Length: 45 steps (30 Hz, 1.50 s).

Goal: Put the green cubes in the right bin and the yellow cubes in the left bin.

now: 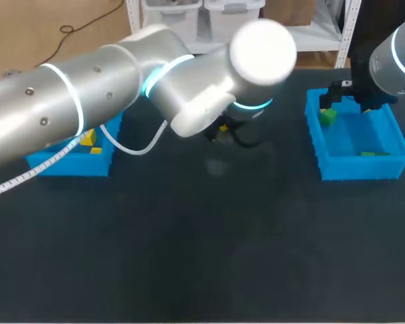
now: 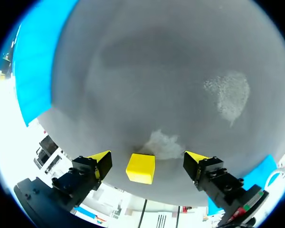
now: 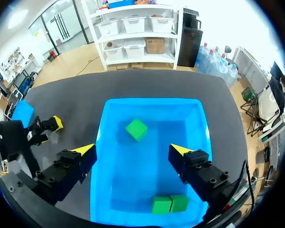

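Left wrist view: the left gripper [image 2: 148,161] sits low over the table [image 2: 171,85] w/ fingers wide apart. One yellow cube [image 2: 140,168] rests on the dark top between them, touching neither. That reads as the straddle before a pinch, so the step in hand is prob. the pick, not yet made. The head view hides this gripper under the left arm [image 1: 121,88], which lies across past the middle. The right gripper [image 3: 133,151] hangs over the right bin [image 3: 152,100], fingers also apart & holding nothing. It's centred above the bin floor, which fits a drop-off spot. Count: 2 bins, the left bin [image 1: 67,165] and the right bin at opposite sides of the table, well apart. Green cubes [image 3: 170,204]: 3, all within the right bin's walls. Two lie touching side by side near the wrist end. A third, lone green cube [image 3: 136,129] is ahead of the fingers & tilted; can't tell if it's resting or dropping. Yellow: 1 on the table, plus at least 2 binned yellow cubes [image 1: 88,140] in the left bin, the rest of that bin being hidden by the arm. Every green I can see is binned, so the yellow one looks like the job left.
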Each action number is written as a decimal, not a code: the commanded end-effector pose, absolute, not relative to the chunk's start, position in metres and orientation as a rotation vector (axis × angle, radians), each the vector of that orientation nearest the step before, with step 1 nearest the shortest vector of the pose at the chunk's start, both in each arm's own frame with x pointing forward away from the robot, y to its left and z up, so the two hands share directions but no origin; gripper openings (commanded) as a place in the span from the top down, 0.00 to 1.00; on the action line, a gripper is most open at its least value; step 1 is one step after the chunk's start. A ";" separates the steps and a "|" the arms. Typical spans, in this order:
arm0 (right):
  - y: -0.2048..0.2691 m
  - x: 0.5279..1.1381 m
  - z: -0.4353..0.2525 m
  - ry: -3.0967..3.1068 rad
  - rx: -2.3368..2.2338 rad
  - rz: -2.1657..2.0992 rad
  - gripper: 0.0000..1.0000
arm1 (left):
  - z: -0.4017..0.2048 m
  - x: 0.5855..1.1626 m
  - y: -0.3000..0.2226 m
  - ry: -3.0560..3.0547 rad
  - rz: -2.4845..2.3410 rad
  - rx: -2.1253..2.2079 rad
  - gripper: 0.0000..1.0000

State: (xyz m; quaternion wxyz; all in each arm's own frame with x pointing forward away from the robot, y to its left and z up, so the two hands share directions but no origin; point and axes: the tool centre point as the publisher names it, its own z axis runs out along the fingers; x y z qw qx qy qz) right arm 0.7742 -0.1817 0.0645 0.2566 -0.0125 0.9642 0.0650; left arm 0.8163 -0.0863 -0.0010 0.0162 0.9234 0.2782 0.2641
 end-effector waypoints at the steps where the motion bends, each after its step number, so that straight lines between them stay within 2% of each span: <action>1: -0.181 0.773 0.064 2.613 -0.031 0.172 0.00 | -0.004 0.814 -0.092 0.891 0.922 2.873 0.00; 25: -0.181 0.773 0.064 2.613 -0.031 0.172 0.00 | 0.022 0.814 -0.097 1.067 0.766 2.795 0.00; 40: -0.181 0.773 0.064 2.613 -0.031 0.172 0.00 | 0.017 0.804 -0.095 1.013 0.769 2.802 0.00; 45: -0.181 0.773 0.064 2.613 -0.031 0.172 0.00 | 0.003 0.823 -0.092 1.026 0.829 2.760 0.00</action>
